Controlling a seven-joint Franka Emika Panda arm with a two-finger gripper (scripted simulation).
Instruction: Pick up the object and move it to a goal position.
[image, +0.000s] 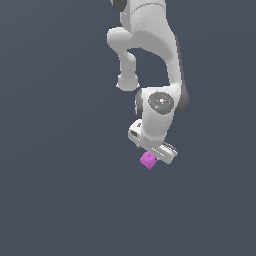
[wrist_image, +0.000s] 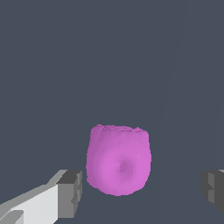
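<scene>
You're looking at a plain dark grey-blue surface filling both views. Only the magenta-pink lump is seen against it; whether it rests there is unclear.

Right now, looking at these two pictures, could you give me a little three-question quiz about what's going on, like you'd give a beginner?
1. True or false: the gripper has already clamped its fingers onto the pink object.
2. Multiple choice: in the wrist view, the pink object sits (a) between the two fingers, nearer one of them, (b) outside both fingers, (c) out of sight.
3. In the exterior view, what hides part of the pink object?

Key
1. False: the fingers stand apart, with a gap on each side.
2. a
3. The white gripper directly above it.
</scene>
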